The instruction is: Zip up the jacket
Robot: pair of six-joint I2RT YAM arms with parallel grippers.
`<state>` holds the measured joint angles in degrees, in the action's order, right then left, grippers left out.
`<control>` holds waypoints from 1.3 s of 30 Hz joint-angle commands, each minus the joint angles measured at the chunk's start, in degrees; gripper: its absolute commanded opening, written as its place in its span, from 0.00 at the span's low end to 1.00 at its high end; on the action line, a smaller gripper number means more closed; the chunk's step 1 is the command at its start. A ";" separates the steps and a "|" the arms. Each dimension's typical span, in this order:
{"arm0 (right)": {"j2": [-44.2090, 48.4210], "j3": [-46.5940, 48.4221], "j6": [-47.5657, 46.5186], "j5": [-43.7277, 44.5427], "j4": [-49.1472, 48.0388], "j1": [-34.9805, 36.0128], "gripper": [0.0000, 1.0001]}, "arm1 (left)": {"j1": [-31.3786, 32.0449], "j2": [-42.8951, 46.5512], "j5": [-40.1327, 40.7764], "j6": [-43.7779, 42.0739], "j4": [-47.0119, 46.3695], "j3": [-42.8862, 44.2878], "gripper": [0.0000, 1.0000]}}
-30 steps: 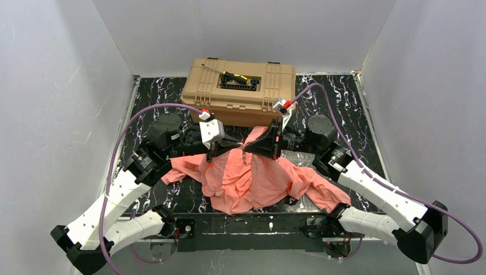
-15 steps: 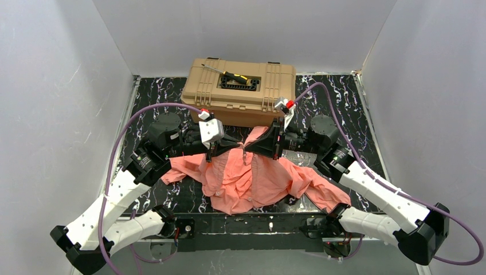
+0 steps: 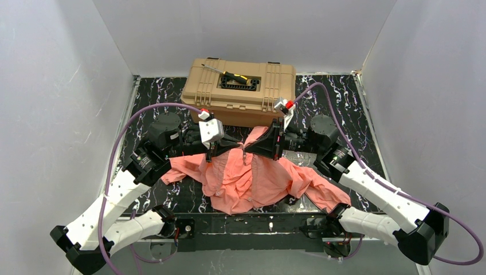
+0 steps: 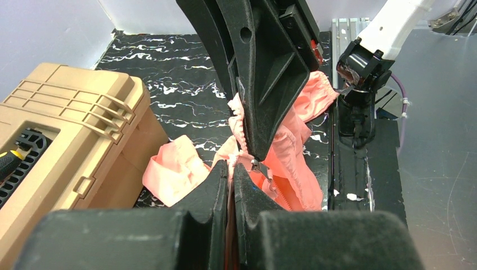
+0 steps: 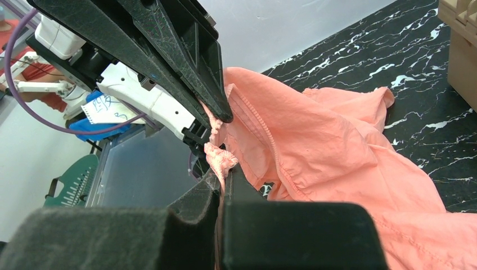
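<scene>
The salmon-pink jacket [image 3: 246,180] lies crumpled on the black marbled table, sleeves spread to both sides. Both grippers meet tip to tip at its far edge, just in front of the toolbox. My left gripper [image 3: 239,146] [image 4: 230,169] is shut on a fold of the jacket [image 4: 174,169] beside the zipper. The small metal zipper pull [image 4: 260,167] hangs just right of its tips, with zipper teeth [image 4: 277,192] below. My right gripper [image 3: 247,149] [image 5: 224,179] is shut on a bunched edge of the jacket [image 5: 315,140], facing the left one.
A tan toolbox [image 3: 238,89] with a screwdriver [image 3: 226,73] on its lid stands right behind the grippers. White walls enclose the table on three sides. The black marbled table [image 3: 298,159] lies under the right wrist. The arm bases sit on the near rail [image 3: 246,224].
</scene>
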<state>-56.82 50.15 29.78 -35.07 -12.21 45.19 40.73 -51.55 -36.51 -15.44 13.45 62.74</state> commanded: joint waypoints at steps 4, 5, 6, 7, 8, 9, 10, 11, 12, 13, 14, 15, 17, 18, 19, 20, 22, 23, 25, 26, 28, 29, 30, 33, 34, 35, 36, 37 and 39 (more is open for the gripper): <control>-0.51 2.88 -0.25 -0.89 -4.81 0.43 0.01 | 0.34 0.67 -1.37 -0.28 -0.27 1.81 0.00; -0.42 2.81 -0.24 -0.81 -4.98 0.43 0.01 | 0.36 0.68 -1.37 -0.23 -0.27 1.78 0.00; -0.38 2.74 -0.21 -0.68 -5.10 0.43 0.01 | 0.40 0.65 -1.37 -0.14 -0.23 1.79 0.00; -0.32 2.76 -0.24 -0.58 -5.11 0.43 0.01 | 0.40 0.66 -1.45 -0.19 -0.27 1.79 0.00; -0.24 2.76 -0.23 -0.53 -5.23 0.43 0.01 | 0.38 0.65 -1.46 -0.18 -0.27 1.77 0.00; -0.10 2.76 -0.24 -0.44 -5.32 0.43 0.01 | 0.40 0.66 -1.48 -0.20 -0.27 1.79 0.00; 0.08 2.66 -0.16 -0.40 -5.47 0.43 0.01 | 0.45 0.66 -1.46 -0.19 -0.27 1.77 0.00; 0.23 2.53 -0.03 -0.23 -5.68 0.43 0.01 | 0.43 0.74 -1.52 -0.16 -0.27 1.78 0.00; 0.44 2.41 0.00 -0.18 -5.76 0.45 0.01 | 0.44 0.75 -1.48 -0.13 -0.27 1.74 0.00; 0.57 2.29 -0.06 -0.22 -5.80 0.43 0.01 | 0.48 0.75 -1.47 -0.19 -0.27 1.69 0.00; 0.60 2.15 0.07 -0.32 -5.95 0.43 0.01 | 0.48 0.73 -1.54 -0.15 -0.27 1.71 0.00; 0.63 2.19 0.11 -0.24 -5.98 0.43 0.01 | 0.41 0.75 -1.54 -0.15 -0.27 1.69 0.00; 0.61 2.23 0.11 -0.26 -5.94 0.43 0.01 | 0.56 0.66 -1.54 -0.18 -0.27 1.71 0.00; 0.57 2.30 0.08 -0.31 -5.98 0.43 0.01 | 0.58 0.71 -1.57 -0.19 -0.27 1.75 0.00; 0.49 2.31 0.11 -0.39 -6.11 0.44 0.01 | 0.52 0.74 -1.55 -0.14 -0.23 1.69 0.00; 0.36 2.32 0.10 -0.62 -6.16 0.43 0.01 | 0.51 0.75 -1.54 -0.13 -0.19 1.71 0.00; 0.37 2.29 0.13 -0.85 -6.16 0.43 0.01 | 0.54 0.83 -1.54 -0.14 -0.10 1.72 0.00; 0.63 2.13 0.07 -0.83 -6.02 0.43 0.01 | 0.52 0.81 -1.50 -0.15 -0.14 1.76 0.00; 1.11 1.78 -0.13 -0.59 -5.30 0.43 0.01 | 0.56 0.84 -1.18 -0.16 -0.13 1.80 0.00; 1.31 1.65 -0.16 -0.75 -4.90 0.43 0.01 | 0.50 0.80 -0.81 -0.12 -0.13 1.84 0.00; 1.36 1.61 -0.10 -1.27 -3.80 0.43 0.01 | 0.56 0.87 -0.08 -0.44 -0.26 1.86 0.00; 1.40 1.69 -0.03 -1.63 -3.38 0.43 0.01 | 0.54 0.92 0.21 -0.58 -0.33 1.86 0.00; 1.46 1.63 0.02 -2.03 -3.14 0.47 0.01 | 0.53 0.92 0.43 -0.65 -0.45 1.87 0.00; 1.77 1.62 0.10 -2.34 -2.76 0.43 0.01 | 0.55 1.09 0.52 -0.78 -0.28 1.85 0.00; 1.86 1.68 0.08 -2.41 -2.66 0.43 0.01 | 0.52 1.10 0.62 -0.77 -0.31 1.82 0.00; 1.72 1.68 0.07 -2.60 -2.65 0.43 0.01 | 0.54 1.08 0.85 -0.79 -0.35 1.88 0.00; 1.61 1.75 0.09 -2.85 -2.58 0.43 0.01 | 0.52 1.10 0.98 -0.83 -0.40 2.00 0.00; 1.47 1.86 0.10 -2.98 -2.44 0.43 0.01 | 0.56 1.10 0.92 -0.85 -0.35 1.99 0.00; 1.24 2.12 -0.10 -3.07 -2.32 0.43 0.01 | 0.51 1.10 0.87 -0.79 -0.27 2.06 0.00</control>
<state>-56.55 50.15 29.82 -36.62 -13.26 45.41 41.06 -51.53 -36.05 -15.70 13.37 62.74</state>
